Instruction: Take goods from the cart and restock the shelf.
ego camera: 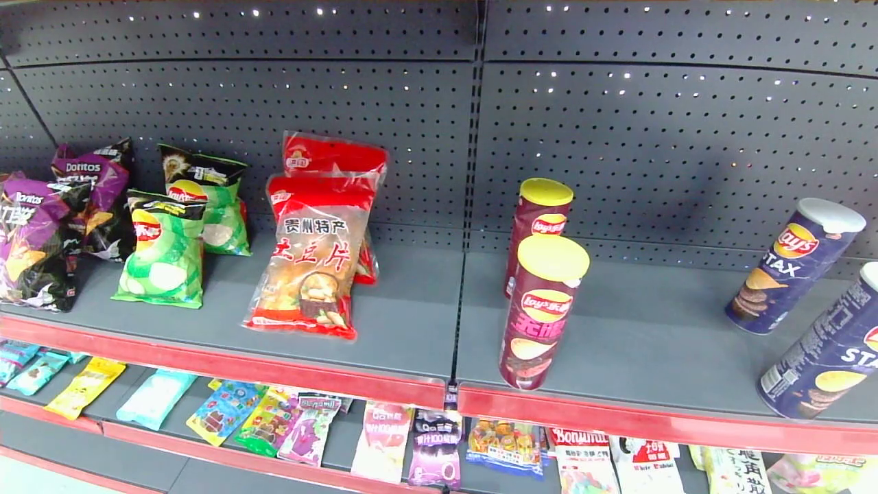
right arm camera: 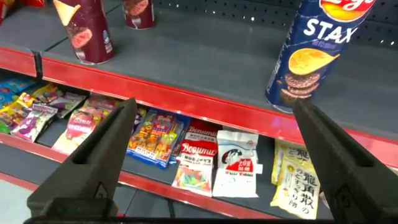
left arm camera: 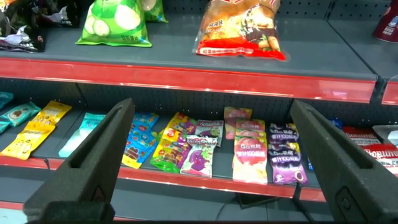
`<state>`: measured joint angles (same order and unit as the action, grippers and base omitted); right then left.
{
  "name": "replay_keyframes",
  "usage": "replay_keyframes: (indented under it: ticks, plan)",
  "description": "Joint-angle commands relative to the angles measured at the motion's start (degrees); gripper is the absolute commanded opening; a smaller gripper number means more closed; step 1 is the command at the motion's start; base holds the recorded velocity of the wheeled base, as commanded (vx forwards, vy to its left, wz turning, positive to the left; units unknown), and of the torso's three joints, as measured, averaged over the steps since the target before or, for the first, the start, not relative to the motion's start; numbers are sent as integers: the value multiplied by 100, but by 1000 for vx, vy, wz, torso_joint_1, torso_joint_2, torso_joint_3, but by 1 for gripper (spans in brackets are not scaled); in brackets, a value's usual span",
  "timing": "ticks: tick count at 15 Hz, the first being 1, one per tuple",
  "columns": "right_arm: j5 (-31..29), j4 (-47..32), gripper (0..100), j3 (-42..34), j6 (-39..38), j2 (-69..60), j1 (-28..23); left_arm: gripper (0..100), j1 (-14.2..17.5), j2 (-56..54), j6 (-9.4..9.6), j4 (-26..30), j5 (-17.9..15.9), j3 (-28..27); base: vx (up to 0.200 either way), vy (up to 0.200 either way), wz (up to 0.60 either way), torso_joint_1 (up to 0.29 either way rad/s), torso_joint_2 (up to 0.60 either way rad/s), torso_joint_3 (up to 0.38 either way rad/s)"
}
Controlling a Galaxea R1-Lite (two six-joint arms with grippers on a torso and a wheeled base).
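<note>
The grey shelf (ego camera: 411, 322) with a red front lip holds snack goods. From left to right stand purple chip bags (ego camera: 41, 233), green chip bags (ego camera: 168, 250), two red potato-slice bags (ego camera: 312, 267), two maroon cans with yellow lids (ego camera: 542, 309) and two blue cans (ego camera: 796, 264) at the right end. My left gripper (left arm camera: 211, 106) is open and holds nothing, in front of the lower candy shelf, below the red bag (left arm camera: 242, 28). My right gripper (right arm camera: 214, 104) is open and holds nothing, below the front blue can (right arm camera: 314, 53).
The lower shelf (ego camera: 144, 463) carries rows of small flat candy and snack packets (ego camera: 274, 418). Bare shelf surface lies between the red bags and the maroon cans, and between the maroon and blue cans. A perforated dark back panel (ego camera: 617, 137) closes the rear.
</note>
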<state>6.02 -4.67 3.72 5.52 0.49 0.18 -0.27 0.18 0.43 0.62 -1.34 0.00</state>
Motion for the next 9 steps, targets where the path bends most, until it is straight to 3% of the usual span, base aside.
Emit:
replay_keyframes:
  ticks: [1,2,7,9]
  plan:
    - [4,1,100,6,1,-31,-1,100,0,8,1,-1,-7,0,0,0,0,0,0,0]
    - [4,1,100,-3,-7,-31,-1,100,0,8,1,-1,-7,0,0,0,0,0,0,0]
    - [22,1,100,6,-7,-31,-1,100,0,8,1,-1,-7,0,0,0,-600,2,-1,0]
    - [31,1,100,6,-7,-31,-1,100,0,8,1,-1,2,0,0,0,0,0,0,0]
